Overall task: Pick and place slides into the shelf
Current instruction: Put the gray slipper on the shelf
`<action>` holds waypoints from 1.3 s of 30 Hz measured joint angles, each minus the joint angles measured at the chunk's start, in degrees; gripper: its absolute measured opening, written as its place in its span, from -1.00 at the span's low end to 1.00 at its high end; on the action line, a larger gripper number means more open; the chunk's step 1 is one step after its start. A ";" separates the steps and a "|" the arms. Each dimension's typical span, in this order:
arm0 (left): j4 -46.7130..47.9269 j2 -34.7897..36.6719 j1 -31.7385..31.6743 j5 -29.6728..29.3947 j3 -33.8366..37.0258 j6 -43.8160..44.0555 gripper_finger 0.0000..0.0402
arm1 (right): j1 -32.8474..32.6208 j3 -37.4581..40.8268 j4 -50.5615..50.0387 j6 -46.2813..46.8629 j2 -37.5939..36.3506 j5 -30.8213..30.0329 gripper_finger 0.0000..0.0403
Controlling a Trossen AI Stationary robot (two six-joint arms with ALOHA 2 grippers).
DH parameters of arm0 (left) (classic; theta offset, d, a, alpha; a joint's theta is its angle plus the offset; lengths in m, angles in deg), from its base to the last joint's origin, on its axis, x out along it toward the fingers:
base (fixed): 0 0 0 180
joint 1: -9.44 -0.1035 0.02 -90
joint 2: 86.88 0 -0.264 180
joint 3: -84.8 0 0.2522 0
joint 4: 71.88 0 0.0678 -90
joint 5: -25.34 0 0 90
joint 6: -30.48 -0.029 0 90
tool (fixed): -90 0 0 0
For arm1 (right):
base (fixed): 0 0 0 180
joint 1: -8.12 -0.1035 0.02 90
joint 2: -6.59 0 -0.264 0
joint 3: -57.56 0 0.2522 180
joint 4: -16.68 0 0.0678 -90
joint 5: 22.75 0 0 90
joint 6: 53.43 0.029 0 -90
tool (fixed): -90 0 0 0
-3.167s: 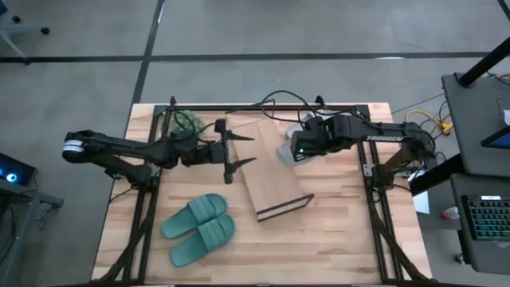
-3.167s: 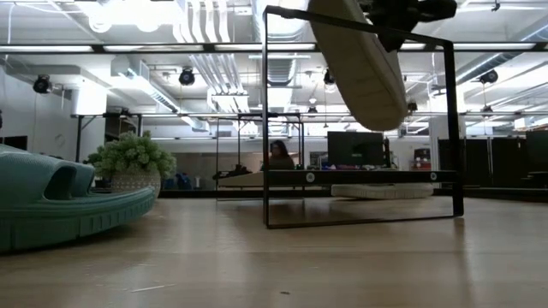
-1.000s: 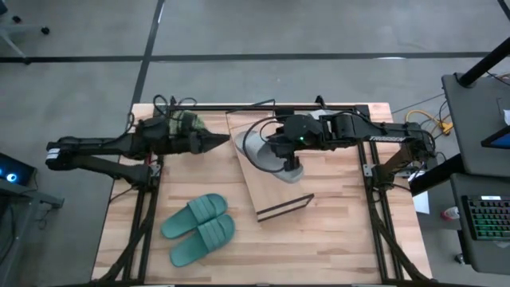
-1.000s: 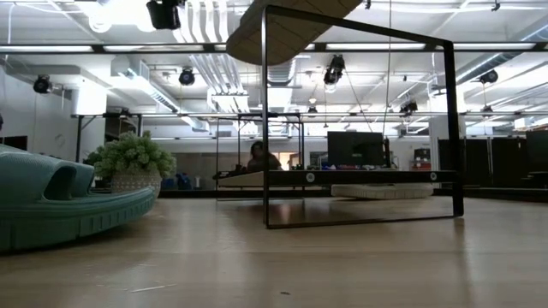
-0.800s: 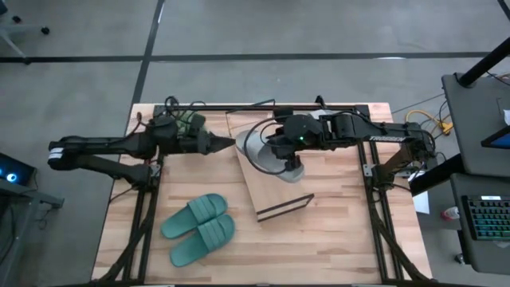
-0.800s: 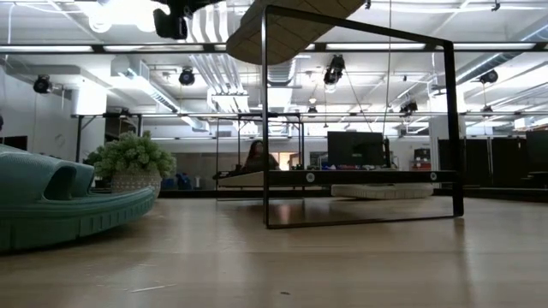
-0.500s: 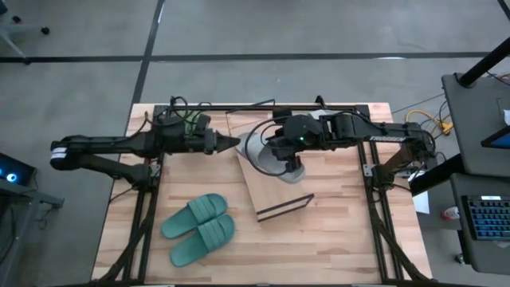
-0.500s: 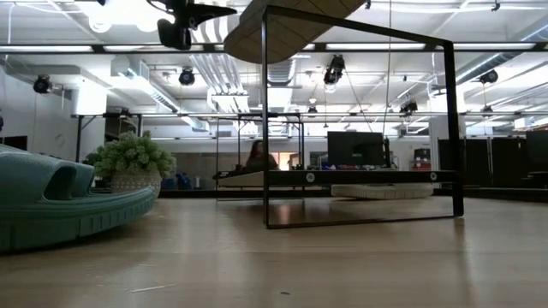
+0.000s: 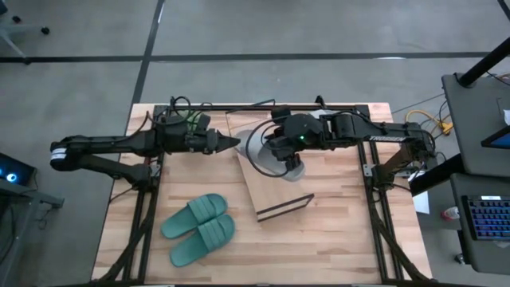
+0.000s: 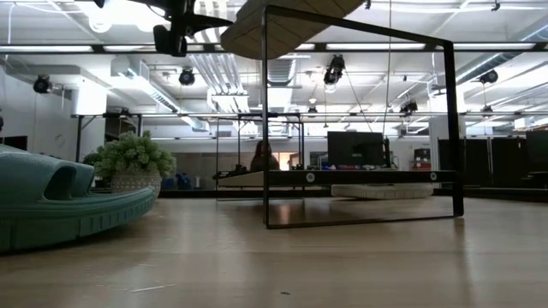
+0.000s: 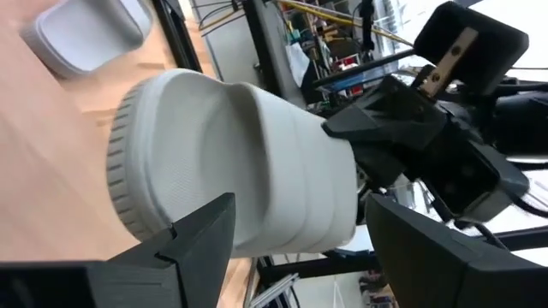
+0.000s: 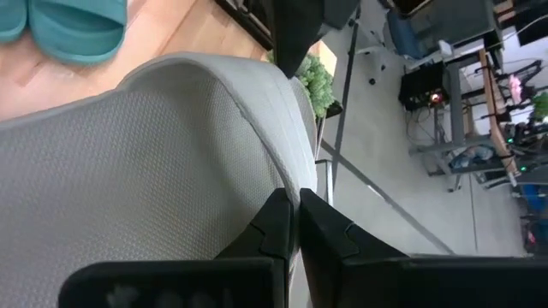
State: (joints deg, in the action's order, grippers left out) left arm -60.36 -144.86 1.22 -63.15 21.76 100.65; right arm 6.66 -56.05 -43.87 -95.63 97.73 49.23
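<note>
A light grey slide (image 9: pixel 256 148) hangs tilted above the shelf (image 9: pixel 275 195), with my right gripper (image 9: pixel 280 153) shut on it; its sole (image 10: pixel 282 24) shows at the top of the low view. My left gripper (image 9: pixel 237 142) is open and points level at the slide's free end (image 11: pixel 163 171), one finger on either side. Whether they touch it, I cannot tell. A second grey slide (image 11: pixel 86 34) lies flat on the table. The teal pair (image 9: pixel 199 229) lies on the table near its front left. My right gripper pinches a thin edge of the grey slide (image 12: pixel 257 184) between its two shut fingers (image 12: pixel 325 231), at the end away from my left gripper. The fingers slant down from the table's right side. The slide hangs tilted, lifted clear of the shelf.
A small fuzzy green plant (image 9: pixel 185 119) stands at the table's far left, just behind my left arm. The shelf's black wire frame (image 10: pixel 360 128) rises over its board. A person sits in the room beyond (image 10: pixel 261 158). Bare tabletop lies at the front right.
My left gripper has moved slightly toward the table's left, sinking a little and rolling about its own axis. It has stayed open. My right gripper has risen and moved toward the table's left, keeping its hold, with the slide still clear of the shelf.
</note>
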 joint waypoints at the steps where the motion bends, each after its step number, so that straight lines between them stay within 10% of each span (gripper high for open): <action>1: -0.09 0.00 -0.07 -0.02 0.00 0.00 0.23 | 0.02 0.00 0.47 -0.18 0.00 -0.01 -0.96; 27: -0.32 -0.44 -0.42 5.72 -0.74 0.03 0.20 | 0.75 0.00 7.66 -3.47 2.46 0.44 -0.96; 39: -0.28 -0.42 -0.47 6.56 -0.37 -0.07 -0.60 | 0.75 0.00 9.14 -3.91 2.30 0.30 -0.96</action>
State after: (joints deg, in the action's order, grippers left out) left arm -60.65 -145.27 0.75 -56.59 21.39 100.58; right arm 7.41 -56.05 -34.74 -99.54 100.04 49.52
